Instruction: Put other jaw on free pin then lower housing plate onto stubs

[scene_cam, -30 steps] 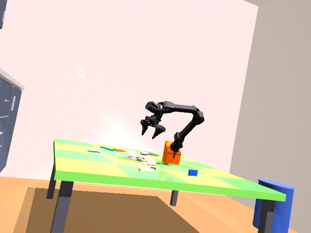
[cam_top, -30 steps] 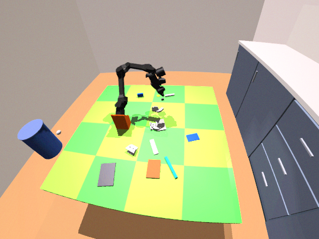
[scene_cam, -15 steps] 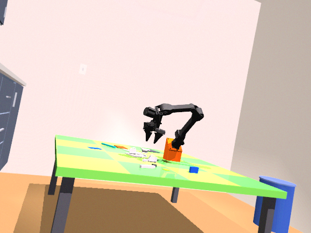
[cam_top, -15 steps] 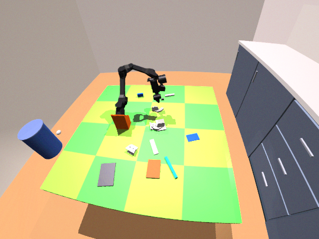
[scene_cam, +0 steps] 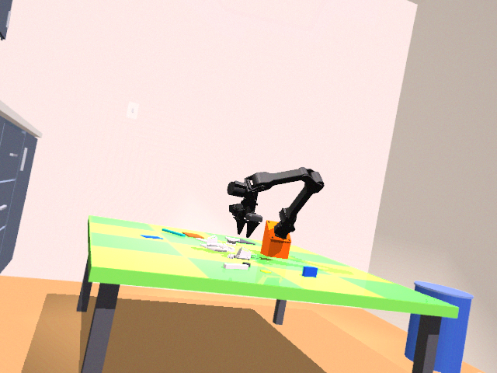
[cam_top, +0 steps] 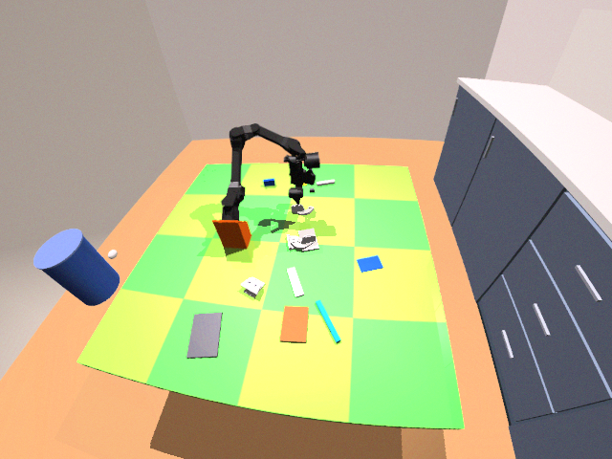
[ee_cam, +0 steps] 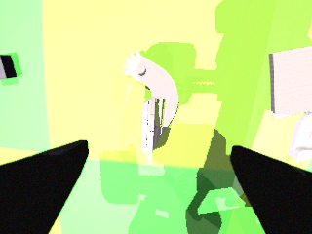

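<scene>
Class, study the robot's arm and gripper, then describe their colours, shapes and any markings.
The arm is black throughout, with slim, blocky links and rounded joints. Its black gripper has two wedge-shaped fingers tapering to narrow tips. No markings or cables can be made out at this size.

Illumination and image quality in the top, exterior and wrist views

Bright light falls from above on the tabletop, whose yellow and green squares appear strongly saturated. Overlapping shadows of differing depth lie across it in the top and wrist views; a broad brown shadow darkens the floor beneath. In the wrist view, pale parts are nearly washed out. Fine grain marks the walls. The top view shows wide-angle stretching towards its edges; small details appear jagged.
</scene>
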`<state>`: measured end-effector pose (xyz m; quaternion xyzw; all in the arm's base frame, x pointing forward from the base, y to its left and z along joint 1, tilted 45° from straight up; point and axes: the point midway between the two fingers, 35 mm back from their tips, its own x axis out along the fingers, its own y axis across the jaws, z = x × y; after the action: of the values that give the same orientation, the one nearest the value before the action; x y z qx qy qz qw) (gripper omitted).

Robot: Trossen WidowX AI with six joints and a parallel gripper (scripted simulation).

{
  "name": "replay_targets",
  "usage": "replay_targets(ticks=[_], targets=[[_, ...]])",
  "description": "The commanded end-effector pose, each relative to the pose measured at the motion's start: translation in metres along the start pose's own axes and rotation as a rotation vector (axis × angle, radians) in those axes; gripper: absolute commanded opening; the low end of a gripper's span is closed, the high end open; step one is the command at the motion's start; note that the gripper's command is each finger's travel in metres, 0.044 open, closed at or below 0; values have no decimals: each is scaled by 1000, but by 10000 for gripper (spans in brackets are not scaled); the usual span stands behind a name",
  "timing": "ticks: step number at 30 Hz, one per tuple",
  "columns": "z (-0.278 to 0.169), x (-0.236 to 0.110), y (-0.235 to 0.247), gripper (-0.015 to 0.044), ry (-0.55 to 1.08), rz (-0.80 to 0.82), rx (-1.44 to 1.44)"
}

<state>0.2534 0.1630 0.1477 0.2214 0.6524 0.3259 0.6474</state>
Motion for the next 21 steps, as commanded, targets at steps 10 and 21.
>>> replay_targets(ticks=[10,21], targets=[[-3,38,-1,440,10,-4,7],[-2,55,-1,440,10,-5,7]])
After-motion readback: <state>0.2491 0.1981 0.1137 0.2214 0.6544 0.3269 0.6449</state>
